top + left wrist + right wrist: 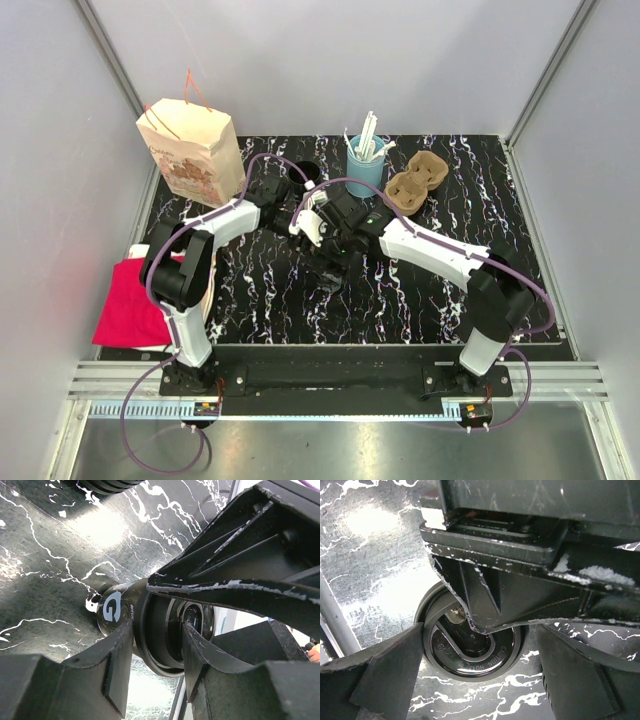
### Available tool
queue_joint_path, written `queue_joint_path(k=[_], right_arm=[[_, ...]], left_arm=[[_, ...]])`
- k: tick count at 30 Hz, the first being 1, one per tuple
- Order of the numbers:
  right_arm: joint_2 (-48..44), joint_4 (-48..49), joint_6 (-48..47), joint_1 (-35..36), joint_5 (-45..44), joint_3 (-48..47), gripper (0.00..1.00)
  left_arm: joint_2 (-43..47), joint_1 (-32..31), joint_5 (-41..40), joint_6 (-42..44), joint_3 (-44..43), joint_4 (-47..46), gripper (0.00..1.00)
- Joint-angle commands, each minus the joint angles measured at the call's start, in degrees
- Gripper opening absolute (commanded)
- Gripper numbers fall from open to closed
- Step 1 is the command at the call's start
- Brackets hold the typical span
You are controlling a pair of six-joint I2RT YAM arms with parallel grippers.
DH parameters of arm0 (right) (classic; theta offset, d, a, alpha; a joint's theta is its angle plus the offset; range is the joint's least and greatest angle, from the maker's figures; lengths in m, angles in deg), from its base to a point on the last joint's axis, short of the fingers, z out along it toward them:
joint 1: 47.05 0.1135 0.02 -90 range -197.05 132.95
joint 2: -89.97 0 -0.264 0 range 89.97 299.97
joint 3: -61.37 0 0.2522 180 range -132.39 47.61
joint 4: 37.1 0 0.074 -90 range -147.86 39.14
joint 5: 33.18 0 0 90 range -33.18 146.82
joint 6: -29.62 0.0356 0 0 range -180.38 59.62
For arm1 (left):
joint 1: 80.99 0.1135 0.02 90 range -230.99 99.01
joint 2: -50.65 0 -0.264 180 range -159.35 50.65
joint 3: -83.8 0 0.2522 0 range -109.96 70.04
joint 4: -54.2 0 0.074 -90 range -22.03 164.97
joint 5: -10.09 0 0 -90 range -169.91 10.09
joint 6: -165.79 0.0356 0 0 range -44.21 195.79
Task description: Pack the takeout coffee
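The takeout coffee is a black cup with a pale mark on its side and a black lid reading "CAUTION HOT". My left gripper is shut on its top: one finger lies against the cup just under the rim, the other across the lid. In the right wrist view that finger covers part of the lid. My right gripper stands open around the lid, its left finger at the rim and its right finger apart. In the top view both grippers meet mid-table and hide the cup.
A printed paper bag stands at the back left. A lidless black cup, a light-blue cup of white straws and a cardboard cup carrier stand behind the grippers. A pink cloth lies off the mat's left edge.
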Motion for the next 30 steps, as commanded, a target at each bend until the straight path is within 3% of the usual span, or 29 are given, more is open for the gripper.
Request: queue_joint_path(k=[1, 9, 30], right_arm=[[-0.21, -6.5, -0.53, 0.39, 4.56, -2.2, 0.98], [-0.39, -5.62, -0.62, 0.22, 5.88, -0.97, 1.0], [-6.98, 5.36, 7.03, -4.52, 7.11, 2.9, 1.0]], left_arm=[[-3.44, -0.23, -15.26, 4.7, 2.34, 0.05, 0.23], [-1.16, 0.39, -12.45, 5.14, -0.39, 1.11, 0.42], [-1.68, 0.48, -14.55, 5.05, 1.37, 0.41, 0.31]])
